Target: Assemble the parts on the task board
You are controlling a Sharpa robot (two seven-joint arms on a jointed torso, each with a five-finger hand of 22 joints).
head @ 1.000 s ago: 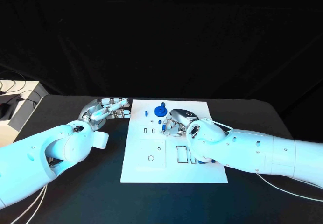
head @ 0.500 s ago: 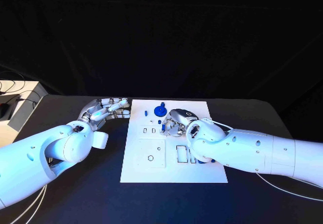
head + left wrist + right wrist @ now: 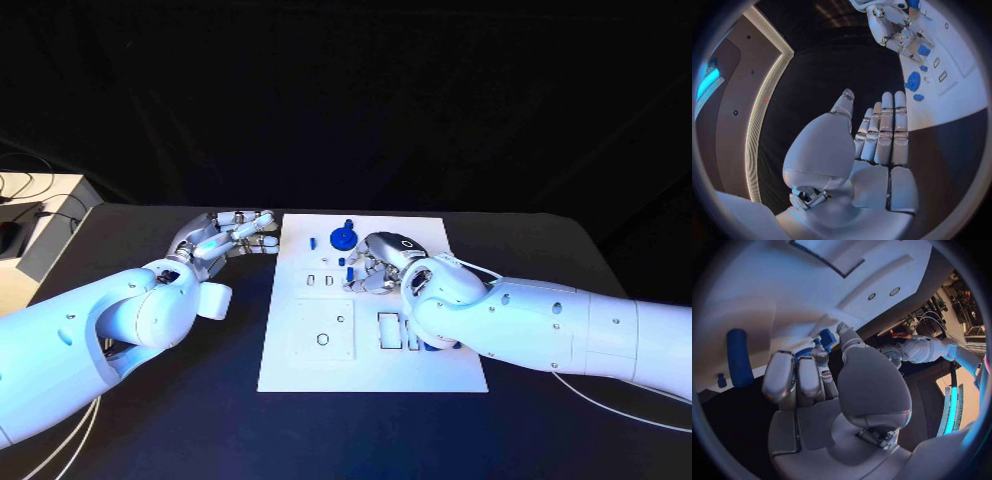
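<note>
Right hand [image 3: 381, 262], shown over the middle of the task board [image 3: 372, 370]: its fingers are parted around a small blue part [image 3: 827, 337], no longer pinched at the fingertips, as the right wrist view makes plain. We judge the step in hand to be letting go of this part, now seated in one of the board's openings. To do it well, we would open the fingers gently, leave the piece square in its slot, and draw the hand straight away, letting the slot's edges hold the piece (a sideways brush could tilt it).

The part looks like hard, smooth blue plastic, blocky in outline. Just beyond the right hand on the board stands a round blue knob-like part [image 3: 343, 238], with a small blue oval piece [image 3: 315, 241] beside it. The board is a flat, matt white plate, cut with rectangular slots [image 3: 389, 329] nearer the robot than the hand and bearing a shallow square panel [image 3: 325, 330] with small round holes.

Left hand [image 3: 227, 236] is held off the board's left edge above the black table [image 3: 159, 420], fingers straight and together, holding nothing.
</note>
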